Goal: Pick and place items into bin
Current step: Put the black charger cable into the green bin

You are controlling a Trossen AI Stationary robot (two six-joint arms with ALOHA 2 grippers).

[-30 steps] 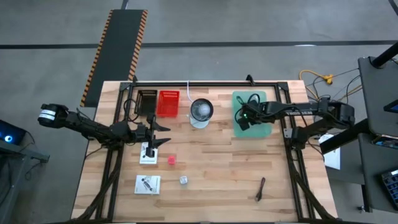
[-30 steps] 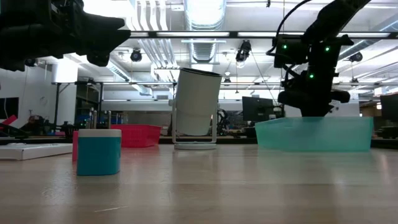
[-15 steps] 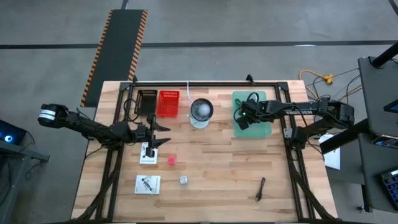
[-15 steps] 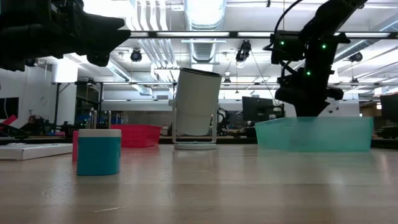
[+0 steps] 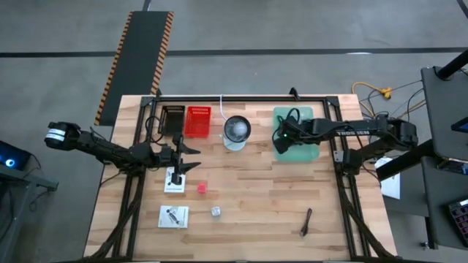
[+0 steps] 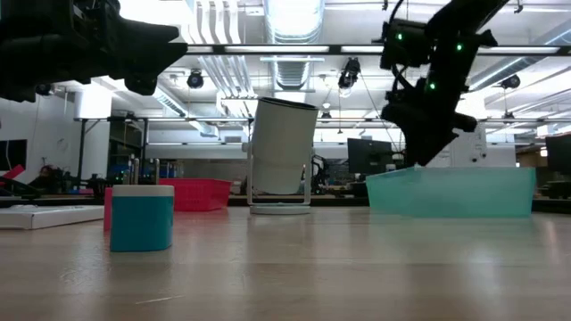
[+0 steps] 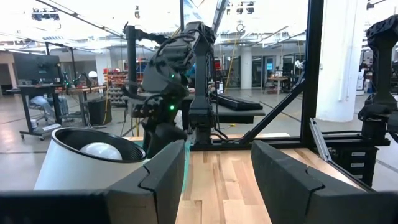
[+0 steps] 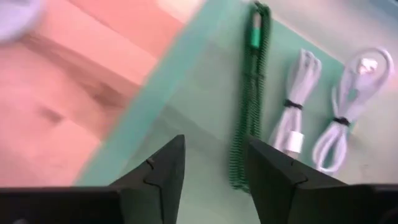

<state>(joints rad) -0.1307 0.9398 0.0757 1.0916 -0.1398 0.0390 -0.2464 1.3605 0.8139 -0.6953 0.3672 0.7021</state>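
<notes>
My right gripper (image 5: 281,134) (image 8: 214,168) hangs open and holds nothing, above the left edge of the teal bin (image 5: 296,135) (image 6: 455,192). Inside the bin lie a green coiled cord (image 8: 247,106) and two bundled white cords (image 8: 297,93). Flat on the table lie two white cards (image 5: 174,180) (image 5: 174,216), a red cube (image 5: 201,188), a silver cube (image 5: 216,211) and a dark stick (image 5: 306,221). My left gripper (image 5: 190,157) (image 7: 217,180) stays open and holding nothing, above the table just beyond the upper card.
A tall white lamp (image 5: 236,131) (image 6: 281,156) stands between the two arms. A red basket (image 5: 197,120) and a dark basket (image 5: 173,119) sit at the far left. Bare wood lies in the table's middle and at its near right.
My right gripper has risen out of the bin and drifted a little toward the table's left edge, tipping as it went. It now hangs over the bin's left wall instead of down inside it. The left arm has kept still.
</notes>
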